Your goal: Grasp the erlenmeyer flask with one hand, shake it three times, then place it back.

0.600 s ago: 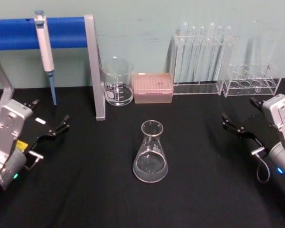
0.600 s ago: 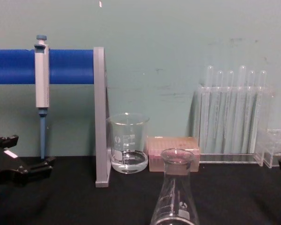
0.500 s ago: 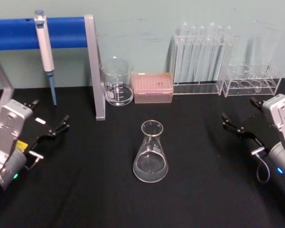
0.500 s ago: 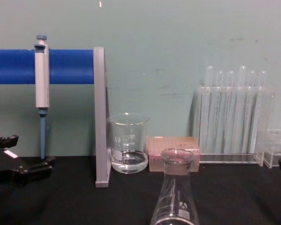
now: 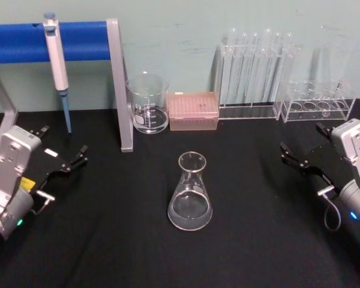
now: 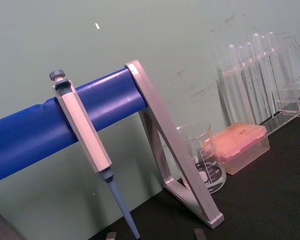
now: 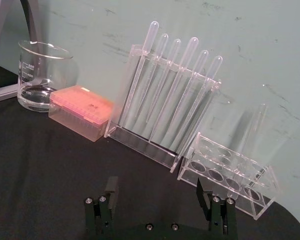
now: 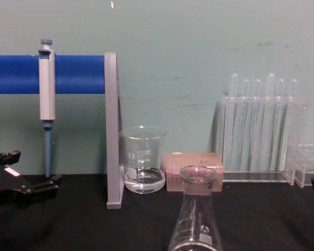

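The erlenmeyer flask [image 5: 190,192] is just standing upright mid-desk [image 5: 108,240], a bit in front of the beaker [image 5: 147,102] and the pink tip box [image 5: 193,110]. The left gripper [image 5: 65,140] hangs way off to its left and the right gripper [image 5: 301,137] way off to its right, fingers spread wide on both.

Soft, even light, pale glints on the erlenmeyer flask [image 5: 190,195], faint shadows on the wall [image 5: 192,36].

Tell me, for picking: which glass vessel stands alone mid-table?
The erlenmeyer flask: conical, narrow-necked, upright at the middle of the table. The straight-sided beaker stands at the back, beside the pink tip box.
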`<state>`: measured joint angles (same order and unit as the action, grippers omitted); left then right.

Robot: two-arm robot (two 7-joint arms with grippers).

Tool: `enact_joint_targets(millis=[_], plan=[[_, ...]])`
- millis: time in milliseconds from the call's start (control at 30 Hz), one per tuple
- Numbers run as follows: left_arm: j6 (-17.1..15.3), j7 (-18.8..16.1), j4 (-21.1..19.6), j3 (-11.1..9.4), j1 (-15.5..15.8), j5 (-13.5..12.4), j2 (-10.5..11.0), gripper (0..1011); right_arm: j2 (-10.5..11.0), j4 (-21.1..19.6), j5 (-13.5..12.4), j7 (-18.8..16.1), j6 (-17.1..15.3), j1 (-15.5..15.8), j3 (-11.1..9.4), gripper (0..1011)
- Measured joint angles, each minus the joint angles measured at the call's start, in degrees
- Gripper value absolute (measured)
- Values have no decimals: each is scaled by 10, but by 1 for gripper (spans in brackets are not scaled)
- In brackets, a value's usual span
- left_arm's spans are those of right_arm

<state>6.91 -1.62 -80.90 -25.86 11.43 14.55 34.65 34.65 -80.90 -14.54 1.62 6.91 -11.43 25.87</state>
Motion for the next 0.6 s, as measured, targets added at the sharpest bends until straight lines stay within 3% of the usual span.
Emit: enact_joint_targets(millis=[333, 600], plan=[[0, 0, 0, 0, 0, 0, 0, 1001, 0, 0, 0, -1, 0, 0, -1, 1000], [0, 0, 0, 0, 0, 0, 0, 1001, 1, -5, -22, -41, 0, 4, -23, 1000]])
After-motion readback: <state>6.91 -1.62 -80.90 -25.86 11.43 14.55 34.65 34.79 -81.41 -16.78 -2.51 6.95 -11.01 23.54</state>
